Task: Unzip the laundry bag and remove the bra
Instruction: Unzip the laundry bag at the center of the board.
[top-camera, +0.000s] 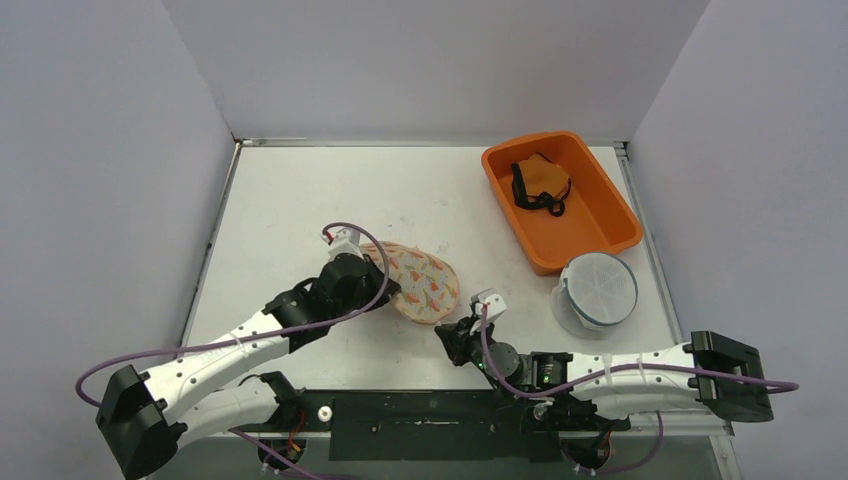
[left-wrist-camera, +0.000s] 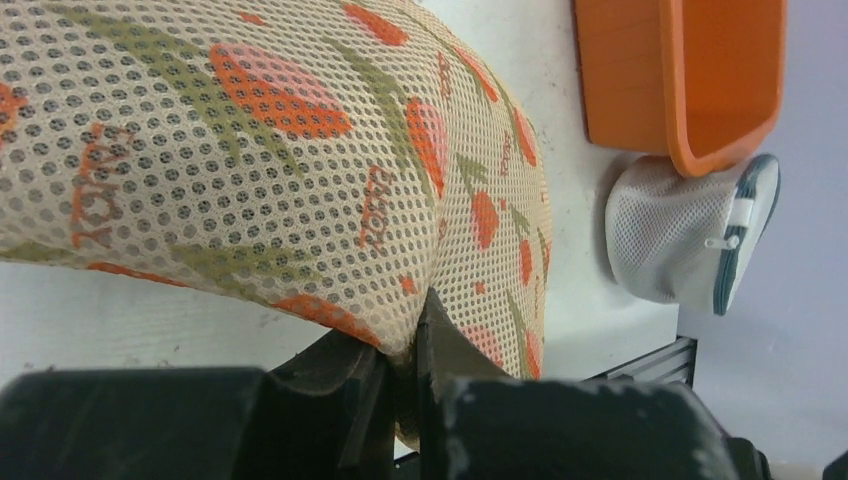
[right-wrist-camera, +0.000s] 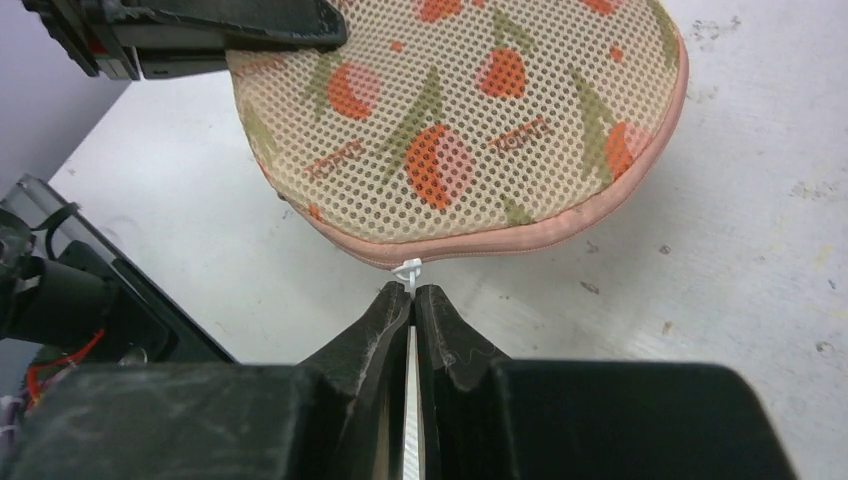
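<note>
The step in hand is the start of unzipping. The bag (top-camera: 422, 282), made of printed mesh, is held up above the surface (top-camera: 300, 200) near the middle, between the 2 arms. The left hand (left-wrist-camera: 402, 338) is pressed together on a fold of mesh at the bag's edge, on the side toward its own arm, and serves as the anchor. The right hand (right-wrist-camera: 411, 295) is pressed together on the small white pull (right-wrist-camera: 407, 270) at the bag's near rim, and the pull's tip shows just above the fingertips. The pink zip (right-wrist-camera: 560, 228) appears shut along the whole run visible from the right wrist, so none of the opening is judged done. The bra is not visible and is presumed to be inside the bag, behind the mesh. The next move calls for the right hand to draw the pull along the curve of the zip, not straight away from it, while the left hand holds the bag against that pull. The pull is small and thin, so the pinch could slip if the path leaves the zip line. The bag looks light and would probably move with the pull if the anchor loosens. Well apart, at the far right, an orange bin (top-camera: 590, 220) holds an orange and black garment (top-camera: 540, 183), and a round white mesh case (top-camera: 598, 292) lies just beside the bin.
</note>
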